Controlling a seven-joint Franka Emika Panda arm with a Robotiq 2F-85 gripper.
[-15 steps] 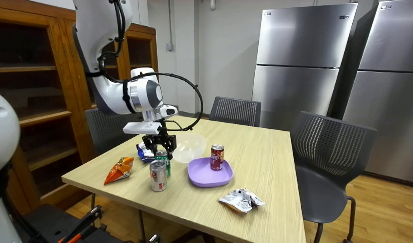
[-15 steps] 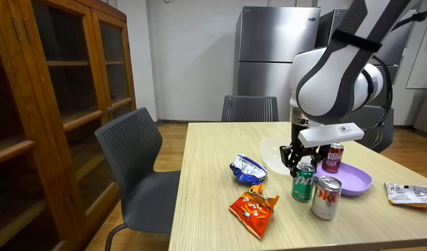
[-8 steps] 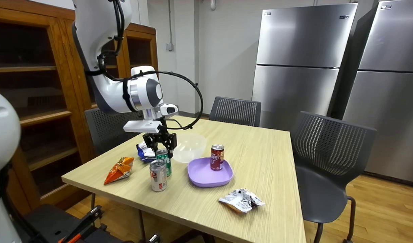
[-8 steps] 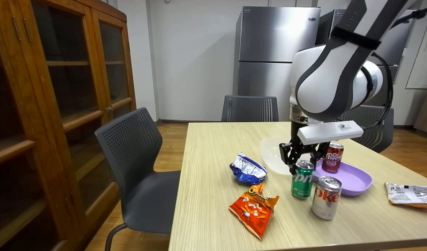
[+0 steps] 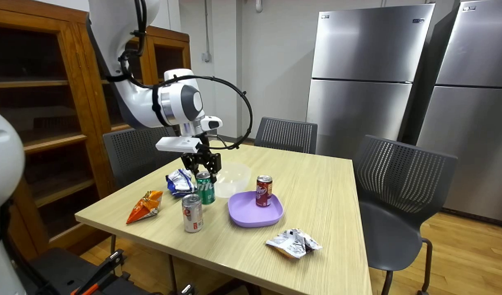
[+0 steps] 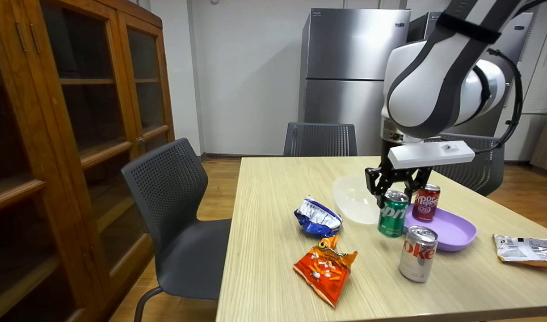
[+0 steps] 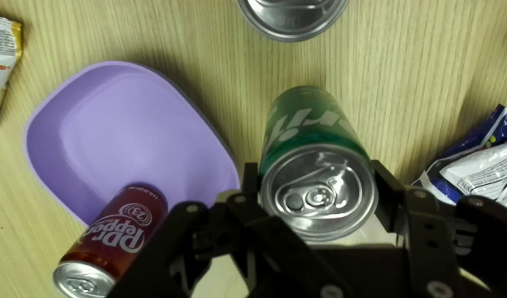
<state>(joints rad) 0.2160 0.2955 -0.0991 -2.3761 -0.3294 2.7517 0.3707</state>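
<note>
1 green cylindrical metal Sprite can (image 7: 317, 161), centre of wrist view, pinched by the black 2-fingered pincer (image 7: 315, 176), has just risen, grip apparently firm.

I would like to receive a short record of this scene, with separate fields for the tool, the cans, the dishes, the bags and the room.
tool: gripping the green can by its upper part
green can: about upright; whether it clears the table is hard to tell
silver can: standing on the table, near the green can
red can: standing in the purple plate
bowl: translucent, partly hidden by the tool
orange bag: near the blue bag
silver bag: on the table, apart from the plate
room: cabinet, fridges, chairs
</note>
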